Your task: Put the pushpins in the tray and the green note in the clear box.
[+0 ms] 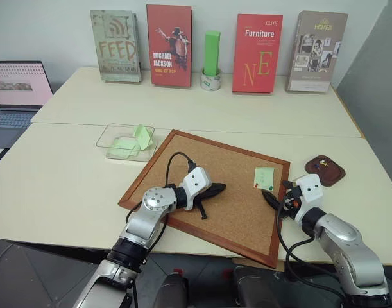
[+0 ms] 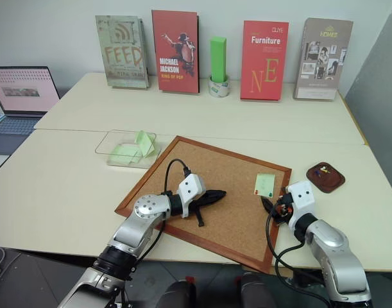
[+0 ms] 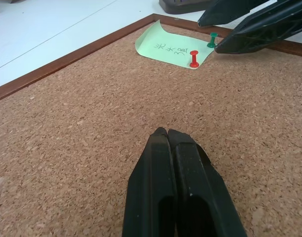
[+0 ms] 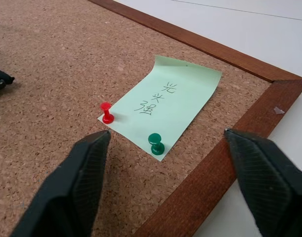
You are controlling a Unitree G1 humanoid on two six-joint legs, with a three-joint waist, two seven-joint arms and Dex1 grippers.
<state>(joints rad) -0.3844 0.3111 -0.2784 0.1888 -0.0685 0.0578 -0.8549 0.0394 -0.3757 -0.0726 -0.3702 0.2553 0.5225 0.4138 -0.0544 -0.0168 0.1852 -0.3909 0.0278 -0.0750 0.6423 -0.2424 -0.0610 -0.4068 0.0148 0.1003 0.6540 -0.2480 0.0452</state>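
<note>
Fingers of the right gripper (image 4: 165,182) are standing wide apart in the right wrist view, gripping nothing, with the green pushpin (image 4: 155,143) sitting between and just ahead of them. That pin is sticking in one corner of the green note (image 4: 168,106), and the red pushpin (image 4: 107,112) is sticking in the neighbouring corner; the note, bearing handwritten characters, is lying on the cork board (image 4: 52,59) close to its wooden frame.

From the left wrist view, the left gripper (image 3: 168,136) is resting over the cork with its two black fingers pressed together, holding nothing. Beyond it the note is curling up slightly at its far edge, and the right gripper's fingers are reaching in beside the green pin.

Looking through the left eye view, the left gripper (image 1: 216,189) is lying near the middle of the board, well apart from the note (image 1: 264,178) by the board's right edge. The tray (image 1: 324,170) is sitting on the table (image 1: 61,186) just right of the board, with small objects in it too tiny to make out. The clear box (image 1: 126,141) is sitting off the board's upper left corner, already holding pale green paper
</note>
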